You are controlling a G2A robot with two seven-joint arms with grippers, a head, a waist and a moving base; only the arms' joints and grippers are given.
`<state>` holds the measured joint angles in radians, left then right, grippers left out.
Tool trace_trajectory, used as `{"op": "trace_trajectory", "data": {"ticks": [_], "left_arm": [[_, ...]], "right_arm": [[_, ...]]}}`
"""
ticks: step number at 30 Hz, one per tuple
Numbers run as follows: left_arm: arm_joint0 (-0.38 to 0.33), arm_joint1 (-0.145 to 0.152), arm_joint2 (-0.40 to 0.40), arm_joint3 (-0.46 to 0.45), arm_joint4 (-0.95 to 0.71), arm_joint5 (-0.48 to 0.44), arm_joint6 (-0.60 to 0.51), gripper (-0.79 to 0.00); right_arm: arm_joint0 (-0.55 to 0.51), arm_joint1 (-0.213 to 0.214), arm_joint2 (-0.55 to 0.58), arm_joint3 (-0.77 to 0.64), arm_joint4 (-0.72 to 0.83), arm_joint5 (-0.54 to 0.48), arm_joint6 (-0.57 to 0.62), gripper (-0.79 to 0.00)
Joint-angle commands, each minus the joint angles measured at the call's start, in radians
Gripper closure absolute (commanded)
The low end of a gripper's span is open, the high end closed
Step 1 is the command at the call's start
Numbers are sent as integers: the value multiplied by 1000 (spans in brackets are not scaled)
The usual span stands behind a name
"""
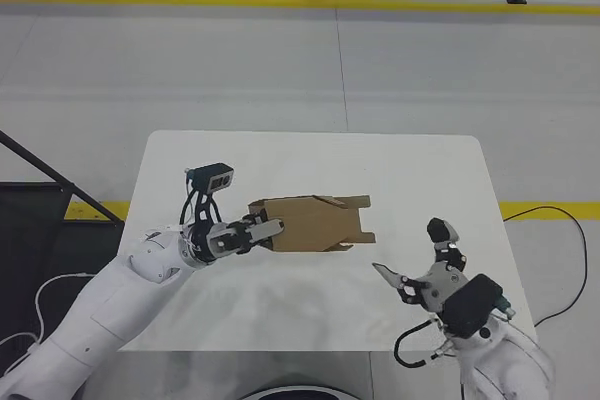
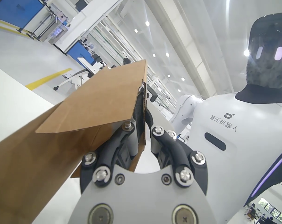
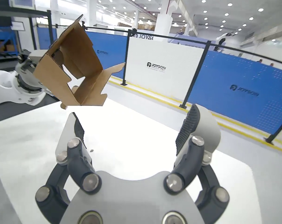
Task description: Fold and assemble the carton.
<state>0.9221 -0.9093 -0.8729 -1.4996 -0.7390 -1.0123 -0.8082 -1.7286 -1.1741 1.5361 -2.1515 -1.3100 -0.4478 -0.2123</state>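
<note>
A brown cardboard carton [image 1: 315, 223] is held up over the middle of the white table [image 1: 420, 170], partly folded, with loose flaps at its far end. My left gripper [image 1: 264, 229] is shut on one end wall of the carton [image 2: 89, 108]; the card is pinched between its black fingers [image 2: 138, 110]. In the right wrist view the carton [image 3: 71, 68] hangs tilted above the table, its open end with unfolded flaps facing this way. My right gripper [image 1: 412, 254] stands open to the right of the carton, apart from it; its pads [image 3: 188, 124] hold nothing.
The right gripper is high above the table, in from its near right corner [image 3: 243, 171]. Bare tabletop runs in front of and behind the carton. A black frame [image 1: 25, 150] and dark panel stand off the table's left side.
</note>
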Motion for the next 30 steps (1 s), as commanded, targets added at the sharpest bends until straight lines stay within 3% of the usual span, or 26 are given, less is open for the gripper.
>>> {"op": "trace_trajectory", "data": {"ticks": [1, 16, 30], "left_arm": [[-2, 7, 3, 14, -1, 0, 0, 0], [12, 8, -5, 18, 11, 28, 18, 0], [37, 19, -16, 12, -103, 62, -62, 0]], "right_arm": [[18, 3, 14, 18, 61, -45, 51, -785], [30, 3, 3, 30, 94, -55, 91, -785], [146, 28, 4, 133, 642, -360, 424, -785]]}}
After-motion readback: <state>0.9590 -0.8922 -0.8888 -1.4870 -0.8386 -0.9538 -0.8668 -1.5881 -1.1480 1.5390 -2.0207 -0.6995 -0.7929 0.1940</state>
